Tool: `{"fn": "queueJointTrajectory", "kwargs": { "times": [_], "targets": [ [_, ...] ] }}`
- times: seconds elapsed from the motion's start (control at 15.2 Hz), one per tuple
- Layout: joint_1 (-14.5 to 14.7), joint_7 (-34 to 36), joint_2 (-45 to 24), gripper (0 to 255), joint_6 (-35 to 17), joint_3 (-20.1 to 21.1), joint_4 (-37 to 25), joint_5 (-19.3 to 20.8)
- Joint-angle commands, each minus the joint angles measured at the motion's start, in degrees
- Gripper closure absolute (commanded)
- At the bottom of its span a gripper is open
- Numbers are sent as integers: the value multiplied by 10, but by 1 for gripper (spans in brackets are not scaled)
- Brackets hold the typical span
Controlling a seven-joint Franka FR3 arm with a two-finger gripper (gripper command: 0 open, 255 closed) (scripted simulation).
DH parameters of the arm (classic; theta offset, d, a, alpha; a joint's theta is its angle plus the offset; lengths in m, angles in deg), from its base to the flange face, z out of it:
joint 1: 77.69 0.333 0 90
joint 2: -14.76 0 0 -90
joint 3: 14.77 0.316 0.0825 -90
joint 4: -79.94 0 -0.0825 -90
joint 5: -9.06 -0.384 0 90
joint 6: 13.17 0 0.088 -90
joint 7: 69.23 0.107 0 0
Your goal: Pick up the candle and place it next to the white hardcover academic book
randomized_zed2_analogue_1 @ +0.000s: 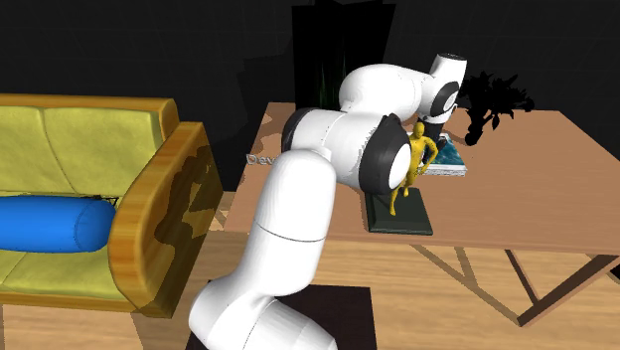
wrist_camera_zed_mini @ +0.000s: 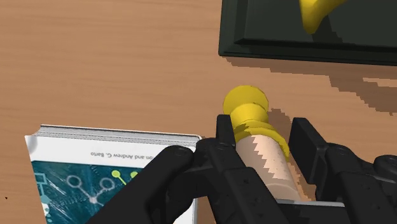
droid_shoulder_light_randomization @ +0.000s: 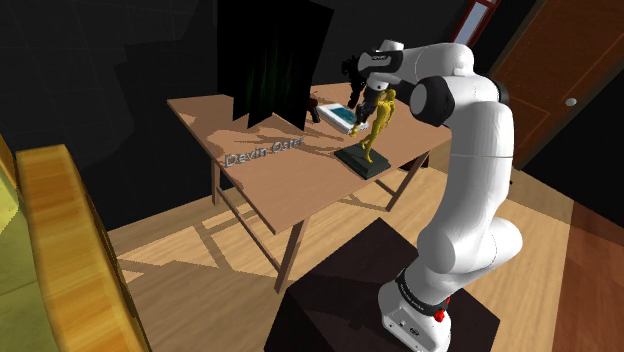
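Gripper [wrist_camera_zed_mini: 264, 133] is squeezing the candle [wrist_camera_zed_mini: 257, 118], just beside the white book [wrist_camera_zed_mini: 114, 153] on the table [wrist_camera_zed_mini: 95, 63]. Picking up looks done; putting it down and letting go seem left. From the book, in the shoulder view, the gold statue [droid_shoulder_light_randomization: 380, 118] stands at five o'clock

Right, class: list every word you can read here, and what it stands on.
"Devin Oster", last letters unsure: grey letters on the table.
"Andrew G. Barto": on the book; the words before it are too blurred.
Nothing legible on the candle in the claw.
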Motion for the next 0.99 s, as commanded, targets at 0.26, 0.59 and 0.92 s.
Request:
{"fn": "queueJointTrajectory", "kwargs": {
  "times": [0.26, 0.59, 0.92],
  "targets": [
    [1, -2, -7, 255, -28, 2, 21, -2],
    [1, -2, -7, 255, -28, 1, 21, -2],
    [2, -1, -7, 0, -28, 1, 21, -2]
  ]
}}
